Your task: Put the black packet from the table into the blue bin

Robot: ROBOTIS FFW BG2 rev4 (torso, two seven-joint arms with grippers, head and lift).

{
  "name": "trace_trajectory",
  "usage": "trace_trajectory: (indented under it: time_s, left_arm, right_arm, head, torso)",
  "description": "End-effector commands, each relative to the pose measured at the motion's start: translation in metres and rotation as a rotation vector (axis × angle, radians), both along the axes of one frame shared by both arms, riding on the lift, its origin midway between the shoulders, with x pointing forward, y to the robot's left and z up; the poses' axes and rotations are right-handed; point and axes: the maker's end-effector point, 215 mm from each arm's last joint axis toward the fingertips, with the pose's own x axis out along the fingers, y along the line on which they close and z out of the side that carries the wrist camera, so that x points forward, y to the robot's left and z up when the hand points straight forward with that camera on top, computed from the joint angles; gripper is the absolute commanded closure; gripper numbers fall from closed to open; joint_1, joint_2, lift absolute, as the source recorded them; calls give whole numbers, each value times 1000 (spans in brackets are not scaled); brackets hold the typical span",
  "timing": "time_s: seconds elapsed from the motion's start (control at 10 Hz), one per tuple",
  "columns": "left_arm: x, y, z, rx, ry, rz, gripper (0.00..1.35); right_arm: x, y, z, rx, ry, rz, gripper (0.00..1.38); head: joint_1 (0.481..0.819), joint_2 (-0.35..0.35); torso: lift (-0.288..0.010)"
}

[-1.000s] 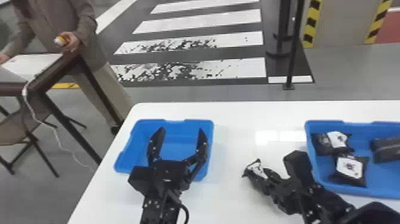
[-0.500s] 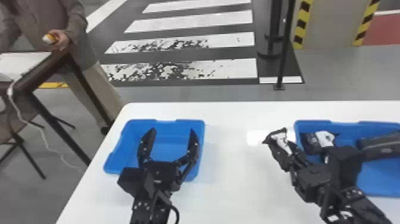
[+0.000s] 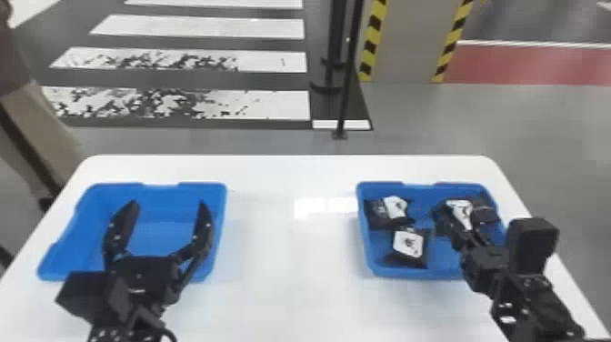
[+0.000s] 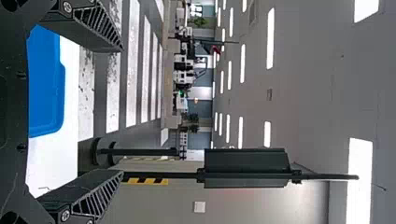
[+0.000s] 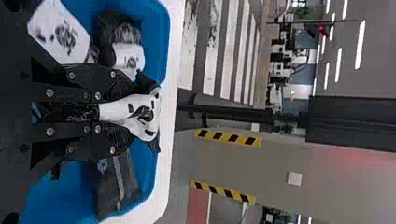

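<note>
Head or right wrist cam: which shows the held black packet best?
Right wrist view: black packet large, white label facing the camera, clamped in the right gripper. Head view: smaller, partly covered by the fingers, against the right-hand blue bin.

White stripes (image 3: 227, 28) cross the floor (image 3: 454, 123) near a wall (image 3: 407, 45) edged yellow and black, under ceiling lights (image 4: 270, 37).

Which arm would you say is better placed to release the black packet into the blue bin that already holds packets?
The right, I'd judge: its gripper holds the packet above that bin, while the left gripper is open at the other bin.
</note>
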Motion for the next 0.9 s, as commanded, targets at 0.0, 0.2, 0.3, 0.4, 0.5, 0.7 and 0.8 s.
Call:
trace_trajectory:
  time_s: [0.0, 0.2, 0.3, 0.4, 0.5, 0.7, 0.8]
  left_arm:
    - [-1, 1, -1, 1, 1, 1, 101]
    - [0, 0, 0, -1, -1, 0, 101]
    - [-1, 1, 0, 1, -1, 1, 101]
    - [-1, 3, 0, 0, -2, 5, 101]
    - [-1, 3, 1, 0, -4, 5, 101]
    - [0, 1, 3, -2, -9, 2, 101]
    - [0, 1, 2, -4, -6, 2, 101]
  right_arm:
    - [17, -24, -5, -18, 19, -21, 1116]
    - [30, -30, -25, -24, 62, -28, 1018]
    - [32, -27, -21, -36, 53, -17, 562]
    - [32, -25, -18, -37, 40, -5, 116]
    - [32, -18, -6, -22, 3, 10, 28]
    - [17, 4, 34, 49, -123, 42, 122]
    - [5, 15, 46, 71, -149, 68, 122]
  head:
    - [695, -92]
    - [695, -130]
    - [695, -135]
    - [695, -135]
    - [695, -133]
    - [695, -119]
    - [695, -108]
  torso:
    - [-110]
    - [-110]
    - [-110]
    - [-110]
    - [-110]
    - [-110]
    - [-110]
